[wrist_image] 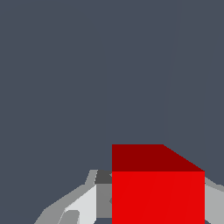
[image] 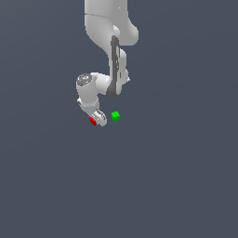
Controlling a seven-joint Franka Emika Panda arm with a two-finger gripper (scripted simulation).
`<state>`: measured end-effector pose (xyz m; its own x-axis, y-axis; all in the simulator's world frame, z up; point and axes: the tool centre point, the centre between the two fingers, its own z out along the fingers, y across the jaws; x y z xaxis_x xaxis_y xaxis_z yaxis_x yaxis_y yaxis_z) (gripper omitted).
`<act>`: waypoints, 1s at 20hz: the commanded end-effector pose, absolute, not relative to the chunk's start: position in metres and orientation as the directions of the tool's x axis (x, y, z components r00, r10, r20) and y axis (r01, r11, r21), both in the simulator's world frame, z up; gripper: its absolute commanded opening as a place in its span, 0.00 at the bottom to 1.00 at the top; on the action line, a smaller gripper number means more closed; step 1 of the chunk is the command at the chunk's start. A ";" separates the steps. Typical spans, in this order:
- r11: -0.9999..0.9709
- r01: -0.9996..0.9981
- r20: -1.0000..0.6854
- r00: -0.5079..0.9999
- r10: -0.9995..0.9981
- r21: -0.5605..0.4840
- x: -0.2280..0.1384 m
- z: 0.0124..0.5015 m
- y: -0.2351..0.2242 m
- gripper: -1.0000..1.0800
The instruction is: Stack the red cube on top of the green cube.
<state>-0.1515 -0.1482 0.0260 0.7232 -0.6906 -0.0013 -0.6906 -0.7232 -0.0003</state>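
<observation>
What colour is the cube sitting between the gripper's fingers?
Bright red. The red cube shows best in the wrist view, between the gripper fingers.

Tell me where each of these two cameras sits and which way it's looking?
Exterior view: off the arm, position unknown, looking at the whole scene; shows the white arm, its end effector at the red cube, the green cube apart on the exterior view's right.
Wrist view: on the wrist, looking past the fingers; the red cube fills the foreground between them, apparently gripped.
Shared: red cube and end effector; the green cube is missing from the wrist view.
</observation>
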 end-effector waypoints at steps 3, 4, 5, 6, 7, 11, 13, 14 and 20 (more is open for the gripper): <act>-0.723 -0.691 -0.001 0.723 -0.691 -0.001 -0.151 0.040 -0.148 0.00; -0.723 -0.691 -0.001 0.723 -0.691 -0.001 -0.151 0.045 -0.148 0.00; -0.723 -0.691 -0.001 0.723 -0.691 -0.001 -0.152 0.050 -0.148 0.00; -0.723 -0.691 -0.001 0.723 -0.691 -0.001 -0.152 0.055 -0.148 0.00; -0.723 -0.691 -0.001 0.723 -0.691 -0.001 -0.152 0.061 -0.148 0.00; -0.723 -0.691 -0.001 0.723 -0.691 -0.001 -0.152 0.087 -0.148 0.00; -0.723 -0.691 -0.001 0.723 -0.691 0.000 -0.152 0.097 -0.149 0.00; -0.723 -0.691 -0.001 0.723 -0.691 0.000 -0.152 0.102 -0.149 0.00; -0.723 -0.691 0.000 0.723 -0.691 0.000 -0.151 0.118 -0.149 0.00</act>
<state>-0.1512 -0.1491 0.1146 0.7228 -0.6911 0.0003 -0.6911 -0.7228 -0.0001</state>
